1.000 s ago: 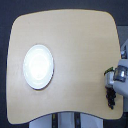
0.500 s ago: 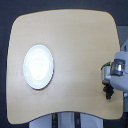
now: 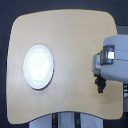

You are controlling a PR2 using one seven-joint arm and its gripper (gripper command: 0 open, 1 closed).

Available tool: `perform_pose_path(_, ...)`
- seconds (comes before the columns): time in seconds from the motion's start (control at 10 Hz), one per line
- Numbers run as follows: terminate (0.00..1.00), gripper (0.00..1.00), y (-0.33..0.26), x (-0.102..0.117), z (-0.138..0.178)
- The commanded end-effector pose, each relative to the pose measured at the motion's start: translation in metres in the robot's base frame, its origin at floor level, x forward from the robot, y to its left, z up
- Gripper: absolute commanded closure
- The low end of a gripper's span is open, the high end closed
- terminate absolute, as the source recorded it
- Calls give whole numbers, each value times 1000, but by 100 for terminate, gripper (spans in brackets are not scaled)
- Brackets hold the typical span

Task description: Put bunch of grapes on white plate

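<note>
The white plate (image 3: 38, 66) lies on the left part of the wooden table, with nothing on it. At the exterior view's right, my gripper (image 3: 101, 76) reaches in over the table's right side, its grey body hiding the fingers from above. A small dark cluster, the bunch of grapes (image 3: 101, 85), sticks out just below the gripper body and travels with it, so the gripper is shut on it. A wide stretch of table separates grapes and plate.
The light wooden table (image 3: 70, 40) has rounded corners and a dark surround. Its right edge runs under the bulky arm housing (image 3: 116, 57). A grey base shows below the table's front edge (image 3: 65, 121).
The arm has come further in over the table toward the exterior view's left, carrying the dark grape bunch with it. The plate has not moved.
</note>
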Motion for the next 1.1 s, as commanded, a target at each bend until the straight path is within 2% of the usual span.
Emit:
perform_pose_path(0.0, 0, 100, 116, 17, 21)
perform_pose_path(0.5, 0, 100, 216, 21, -4)
perform_pose_path(1.0, 0, 100, 283, 72, -22)
